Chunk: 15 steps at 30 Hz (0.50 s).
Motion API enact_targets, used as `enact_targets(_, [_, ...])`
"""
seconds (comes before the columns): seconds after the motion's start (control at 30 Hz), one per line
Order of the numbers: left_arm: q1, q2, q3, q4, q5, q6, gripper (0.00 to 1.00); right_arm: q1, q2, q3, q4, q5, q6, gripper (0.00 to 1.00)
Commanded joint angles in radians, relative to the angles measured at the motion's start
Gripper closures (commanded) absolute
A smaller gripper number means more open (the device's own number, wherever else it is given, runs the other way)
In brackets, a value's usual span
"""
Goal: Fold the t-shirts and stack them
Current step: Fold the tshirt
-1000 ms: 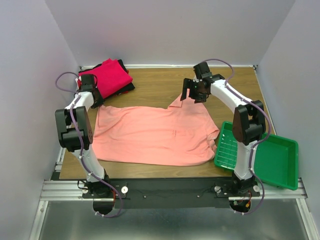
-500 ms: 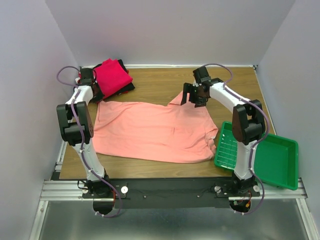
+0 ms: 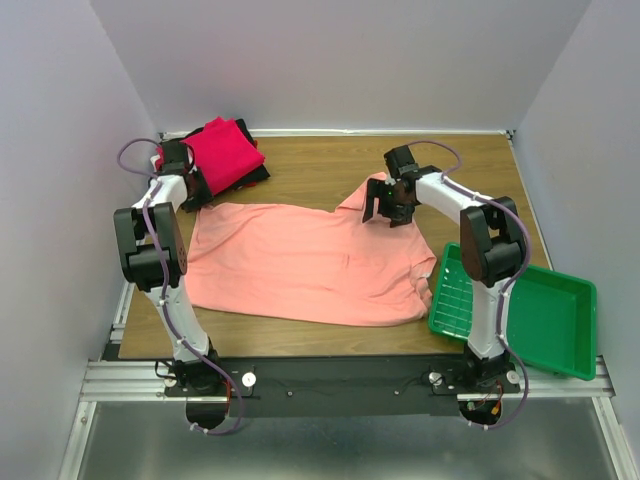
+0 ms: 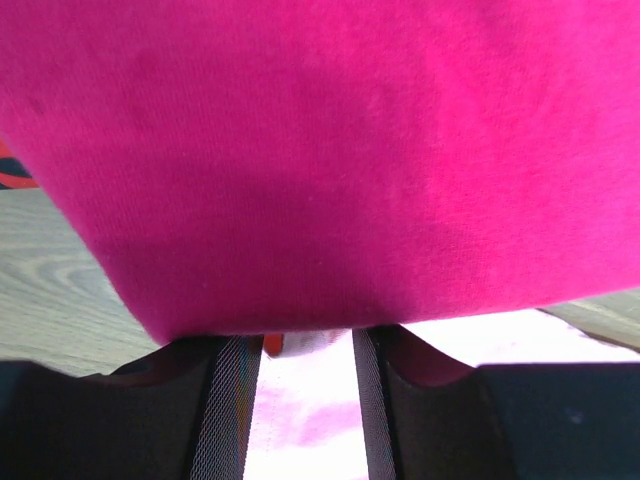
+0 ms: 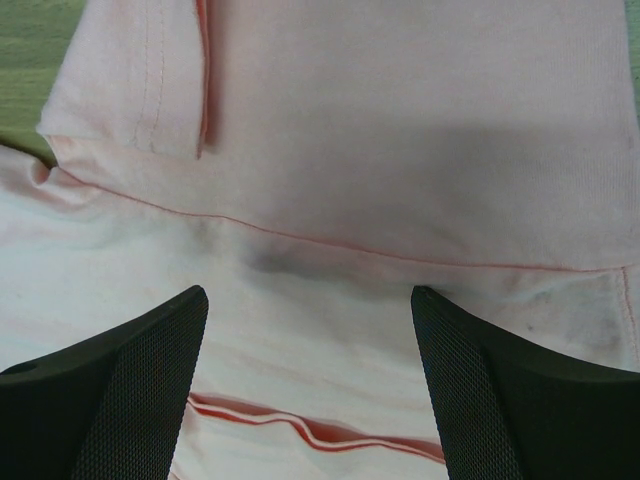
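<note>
Pale lilac walls (image 3: 330, 60) close in a brown wooden counter (image 3: 320, 165); a plain salmon-pink short-sleeved cotton t-shirt (image 3: 300, 260) lies spread flat across its middle, one sleeve (image 3: 358, 200) turned up at the far edge. At the far left corner sits a folded magenta cloth t-shirt (image 3: 225, 150) on top of a black cloth garment (image 3: 258, 175), whose edge shows beneath it; a green plastic tray (image 3: 540, 320) rests at the near right, its left rim just beside the salmon shirt's hem. The left end effector (image 4: 305, 350) is at the salmon shirt's far left corner, right against the magenta pile; its fingers are partly open and closing, with pale pink cloth between them, and the magenta fabric fills the wrist view above. The right end effector (image 5: 308, 295) hangs over the turned-up sleeve; its fingers are spread wide with nothing between them, and a stitched seam runs across the cloth below.
</note>
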Motion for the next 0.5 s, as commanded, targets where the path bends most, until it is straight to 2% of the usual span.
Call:
enact_targets(0.0, [0.003,-0.014,-0.021,0.005,-0.003,0.006,0.53,0.004,-0.013,-0.024,0.022,-0.005,0.009,0.11])
enact_targets(0.27, [0.003,-0.015,-0.081,0.034,-0.011,0.020,0.53,0.004,0.017,-0.057,0.030,0.021,0.023,0.11])
enact_targets(0.47, [0.004,-0.011,-0.095,0.058,-0.023,0.020,0.56,0.004,-0.036,-0.102,0.032,0.035,0.022,0.11])
